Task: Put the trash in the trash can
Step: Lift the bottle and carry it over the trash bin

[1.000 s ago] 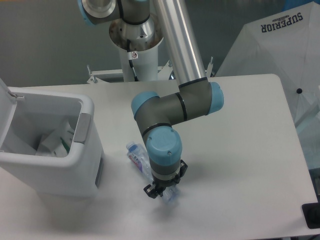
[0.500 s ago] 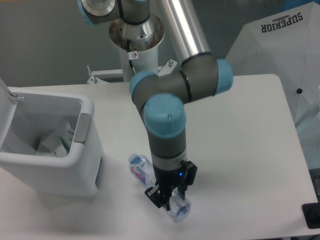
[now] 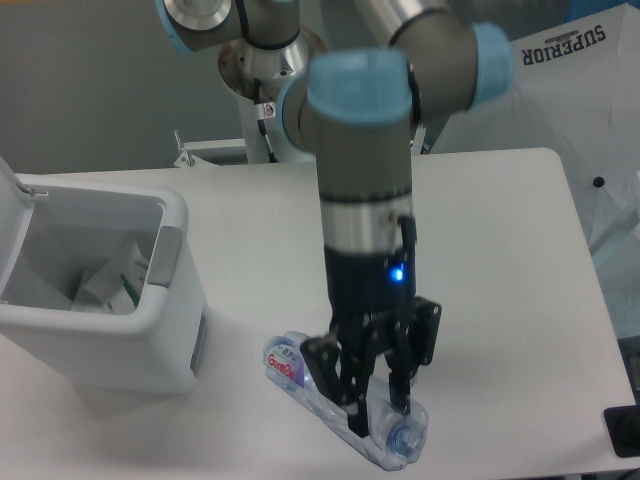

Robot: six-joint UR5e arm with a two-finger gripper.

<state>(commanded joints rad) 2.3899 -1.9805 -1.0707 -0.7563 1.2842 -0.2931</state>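
Note:
The clear plastic bottle (image 3: 290, 366) with its red-blue label lies slanted under my gripper (image 3: 378, 405), its blue cap (image 3: 404, 440) toward the front edge. The gripper points down and its two fingers are closed across the bottle's cap end, holding it above the table. The white trash can (image 3: 130, 345) stands at the left with its lid (image 3: 10, 195) hinged open. The whitish pouch with green print (image 3: 112, 283) lies inside the can. The bottle is to the right of the can and outside it.
The arm's base (image 3: 268, 75) stands at the table's back edge. A white umbrella reflector marked SUPERIOR (image 3: 560, 90) is beyond the right back corner. A dark object (image 3: 624, 430) sits at the front right corner. The table's front edge is close below the bottle.
The gripper has risen toward the camera with the bottle between its fingers and shifted a little to the right. The bottle has come up off the table with it.

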